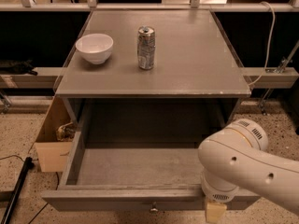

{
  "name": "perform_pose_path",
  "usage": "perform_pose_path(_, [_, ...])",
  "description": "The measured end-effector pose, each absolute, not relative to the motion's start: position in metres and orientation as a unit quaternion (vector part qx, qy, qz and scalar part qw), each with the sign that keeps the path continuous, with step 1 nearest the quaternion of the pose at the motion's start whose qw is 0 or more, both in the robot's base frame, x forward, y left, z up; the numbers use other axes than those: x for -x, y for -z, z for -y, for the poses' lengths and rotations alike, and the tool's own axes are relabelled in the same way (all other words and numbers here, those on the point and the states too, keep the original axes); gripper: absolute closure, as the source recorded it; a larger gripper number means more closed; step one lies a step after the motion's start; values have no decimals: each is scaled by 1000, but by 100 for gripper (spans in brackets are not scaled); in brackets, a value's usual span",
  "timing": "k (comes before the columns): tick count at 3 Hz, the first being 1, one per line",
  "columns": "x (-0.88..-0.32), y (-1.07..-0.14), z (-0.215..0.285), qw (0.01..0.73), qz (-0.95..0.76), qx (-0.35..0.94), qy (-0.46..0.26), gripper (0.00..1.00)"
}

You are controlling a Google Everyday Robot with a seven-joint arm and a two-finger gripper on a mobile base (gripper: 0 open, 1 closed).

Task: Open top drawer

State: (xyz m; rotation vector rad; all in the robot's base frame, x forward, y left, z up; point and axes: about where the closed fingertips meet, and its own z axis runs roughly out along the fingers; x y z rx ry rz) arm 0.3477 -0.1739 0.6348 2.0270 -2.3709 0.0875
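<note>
The top drawer [140, 164] stands pulled far out from under the grey table top; its deep grey box is bare inside. Its flat front [93, 200] runs along the bottom of the camera view, with the small round metal knob [153, 208] at its lower middle. My white arm [243, 164] reaches in from the right over the drawer's front right corner. My gripper [215, 213] shows only as a tan tip at the bottom edge, just right of the knob and in front of the drawer front.
A white bowl [94, 47] and a silver can [146, 47] stand on the grey table top [196, 55]. An open cardboard box [53, 139] sits on the floor to the left. A black pole [14, 195] lies at the lower left. A cable [267, 36] hangs at the right.
</note>
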Motion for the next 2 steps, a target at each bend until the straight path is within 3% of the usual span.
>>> perform_pose_path(2, [-348, -635, 174, 11, 760, -650, -28, 0])
